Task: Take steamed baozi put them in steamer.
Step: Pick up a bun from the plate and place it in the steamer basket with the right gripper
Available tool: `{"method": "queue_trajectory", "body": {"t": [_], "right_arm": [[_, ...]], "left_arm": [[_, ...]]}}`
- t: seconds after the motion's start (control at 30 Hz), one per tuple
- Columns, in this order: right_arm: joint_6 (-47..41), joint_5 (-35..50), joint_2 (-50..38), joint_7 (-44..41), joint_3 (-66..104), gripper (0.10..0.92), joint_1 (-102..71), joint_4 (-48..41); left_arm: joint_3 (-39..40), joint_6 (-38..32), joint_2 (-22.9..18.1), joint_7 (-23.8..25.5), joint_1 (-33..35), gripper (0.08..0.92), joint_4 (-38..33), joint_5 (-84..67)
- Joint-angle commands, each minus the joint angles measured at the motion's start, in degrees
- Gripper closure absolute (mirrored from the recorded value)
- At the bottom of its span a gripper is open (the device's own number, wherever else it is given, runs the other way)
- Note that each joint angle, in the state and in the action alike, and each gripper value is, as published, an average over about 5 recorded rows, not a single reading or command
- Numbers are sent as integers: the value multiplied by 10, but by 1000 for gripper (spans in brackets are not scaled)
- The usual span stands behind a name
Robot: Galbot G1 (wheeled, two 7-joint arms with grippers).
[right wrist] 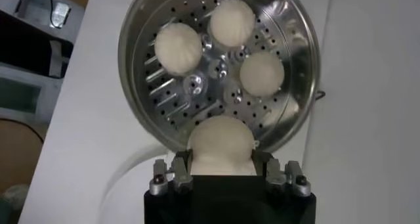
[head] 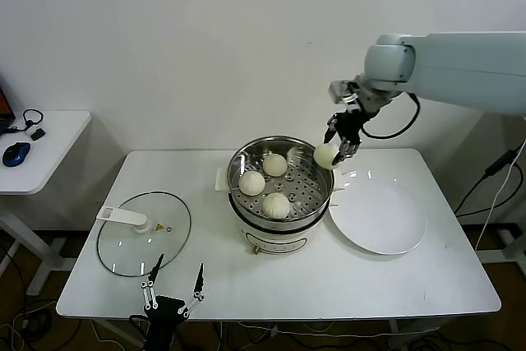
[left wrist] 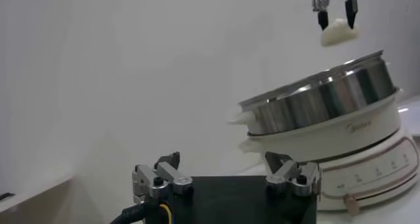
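Note:
Three steamed baozi [head: 251,182] [head: 274,164] [head: 276,204] lie on the perforated tray inside the steamer [head: 283,221] at the table's middle. My right gripper [head: 337,147] is shut on one more baozi [head: 326,154] and holds it in the air just over the steamer's right rim. In the right wrist view that bun [right wrist: 221,143] fills the space between my right gripper's [right wrist: 221,167] fingers, with the steamer's rim [right wrist: 302,41] and its three buns below. My left gripper [head: 177,273] stands open and empty near the table's front edge.
An empty white plate [head: 378,218] lies right of the steamer. The glass lid [head: 144,233] with a white handle lies front left, close to my left gripper [left wrist: 226,169]. A small side table [head: 49,133] with a blue mouse stands at far left.

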Motion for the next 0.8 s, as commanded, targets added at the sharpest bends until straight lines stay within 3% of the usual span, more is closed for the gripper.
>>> {"method": "queue_trajectory", "body": {"t": [0.03, 0.33, 0.8], "right_arm": [[-33, -4, 47, 41, 43, 406, -94, -12], [-31, -47, 66, 41, 64, 406, -156, -86], [-28, -60, 77, 34, 71, 406, -179, -101]], "left_arm": [[-4, 0, -26, 0, 1, 177, 3, -3], [-9, 0, -25, -1, 1, 177, 6, -6], [-11, 0, -26, -1, -5, 177, 16, -7]]}}
